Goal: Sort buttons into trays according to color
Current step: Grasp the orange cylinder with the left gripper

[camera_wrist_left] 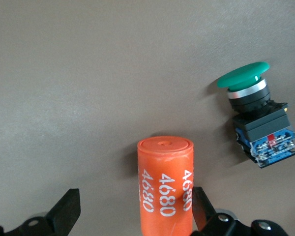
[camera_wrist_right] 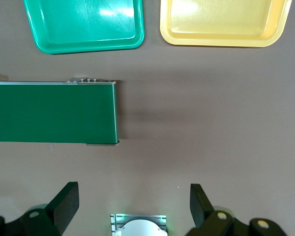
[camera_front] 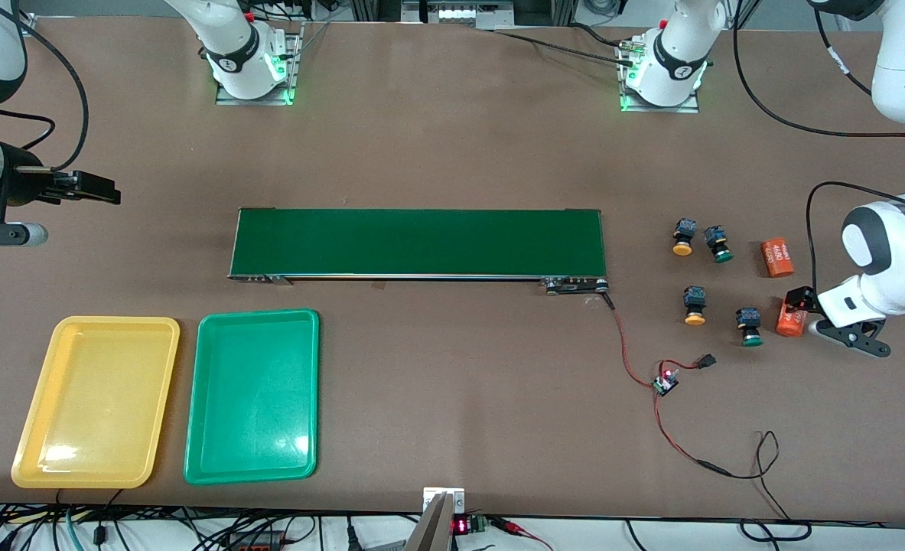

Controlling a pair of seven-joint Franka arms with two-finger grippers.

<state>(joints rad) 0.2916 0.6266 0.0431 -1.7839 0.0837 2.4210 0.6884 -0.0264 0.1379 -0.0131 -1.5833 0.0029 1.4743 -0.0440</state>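
Buttons sit in a loose square on the brown worktop (camera_front: 452, 153) at the left arm's end, none of them in a tray. Two have yellow caps (camera_front: 683, 236) (camera_front: 695, 304) and two have green caps (camera_front: 718, 244) (camera_front: 749, 327); each green one lies just beside a yellow one, on the side toward the left arm. Two orange cylinders lie past them: one (camera_front: 778, 258) near the farther pair, the other (camera_front: 790, 317) near the nearer pair.

The left gripper (camera_wrist_left: 132, 209) is low over that second cylinder (camera_wrist_left: 165, 187), its fingers (camera_wrist_left: 68, 209) spread wide with the cylinder between them; whether they touch it I cannot tell. The nearer green button (camera_wrist_left: 255, 115) lies on its side close by.

A long green belt (camera_front: 418, 242) runs across the middle. The yellow tray (camera_front: 16, 459) and green tray (camera_front: 249, 471) lie side by side, close but apart, nearer the front camera at the right arm's end. The right gripper (camera_front: 96, 187) waits in the air over bare worktop at that end, fingers (camera_wrist_right: 64, 204) spread.
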